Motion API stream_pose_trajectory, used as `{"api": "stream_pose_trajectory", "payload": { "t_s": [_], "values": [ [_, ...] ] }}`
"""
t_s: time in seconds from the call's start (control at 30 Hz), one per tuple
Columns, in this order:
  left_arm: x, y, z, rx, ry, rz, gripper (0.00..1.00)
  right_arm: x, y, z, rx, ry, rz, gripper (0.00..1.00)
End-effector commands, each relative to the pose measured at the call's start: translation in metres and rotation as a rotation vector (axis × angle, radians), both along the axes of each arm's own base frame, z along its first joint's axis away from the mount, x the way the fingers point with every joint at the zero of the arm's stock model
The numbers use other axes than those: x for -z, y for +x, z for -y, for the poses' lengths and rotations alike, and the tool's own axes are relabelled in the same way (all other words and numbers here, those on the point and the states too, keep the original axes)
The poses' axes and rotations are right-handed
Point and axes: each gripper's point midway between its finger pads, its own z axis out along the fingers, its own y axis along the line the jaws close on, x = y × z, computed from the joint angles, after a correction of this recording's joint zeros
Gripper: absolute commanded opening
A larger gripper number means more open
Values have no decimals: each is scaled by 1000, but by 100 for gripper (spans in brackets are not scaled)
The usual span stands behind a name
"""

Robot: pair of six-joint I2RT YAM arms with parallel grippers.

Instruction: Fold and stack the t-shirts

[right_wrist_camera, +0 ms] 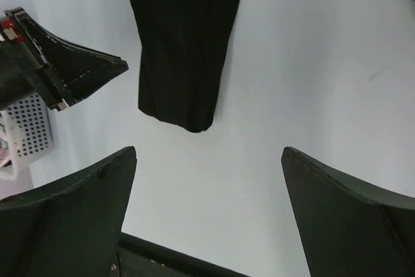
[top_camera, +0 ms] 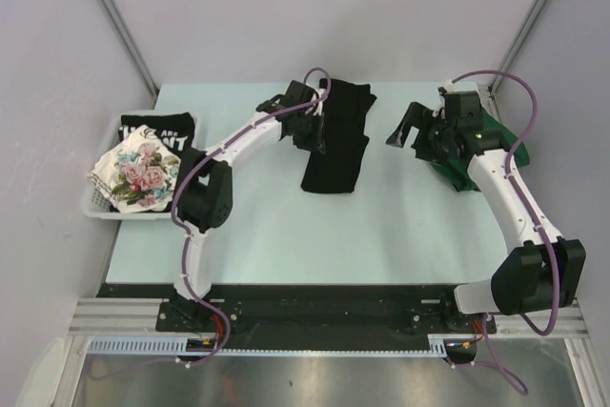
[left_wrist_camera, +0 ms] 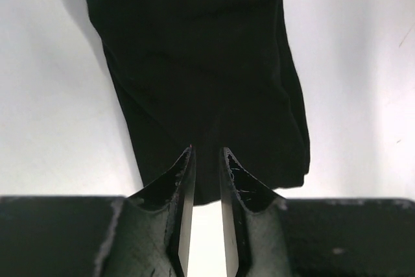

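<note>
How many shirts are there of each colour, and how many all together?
Black: 2, the plain black shirt and the lettered black shirt
Green: 1, the green shirt
White with flowers: 1, the flowery shirt
Total: 4 shirts

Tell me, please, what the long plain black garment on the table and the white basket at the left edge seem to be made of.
The long plain black garment looks like soft matt cloth, probably a knit. It lies in limp folds and creases, with no shine. The exact fibre cannot be told. The white basket looks like rigid moulded plastic with a smooth finish, since its wall is a regular grid of small openings.
</note>
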Motion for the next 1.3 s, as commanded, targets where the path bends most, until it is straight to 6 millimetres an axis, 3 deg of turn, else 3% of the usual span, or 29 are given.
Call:
{"api": "stream_pose_trajectory", "payload": {
  "t_s": [0.0, 0.03, 0.1, 0.23, 0.53, 0.77, 0.97, 1.27],
  "values": [
    [-14, -20, -6, 9, 0, 15, 27, 18, -8, -4, -28, -101, -70, 100],
    [-3, -29, -13, 6, 18, -4, 28, 20, -9, -6, -33, -105, -77, 100],
    [-7, -37, -20, -1, 24, 4, 30, 25, -8, -13, -34, -97, -82, 100],
    [6, -57, -39, -27, 78, -31, 31, 41, 0, -30, -47, -44, -125, 100],
    [-17, -73, -70, -77, 148, 24, 32, 76, 29, -77, -95, 70, -155, 100],
    [-28, -86, -84, -81, 173, 35, 32, 114, 34, -107, -104, 117, -210, 100],
    [-36, -88, -91, -80, 192, 42, 32, 137, 26, -120, -103, 120, -247, 100],
    [-42, -86, -94, -72, 201, 50, 32, 155, 13, -121, -89, 102, -305, 94]
  ]
}}
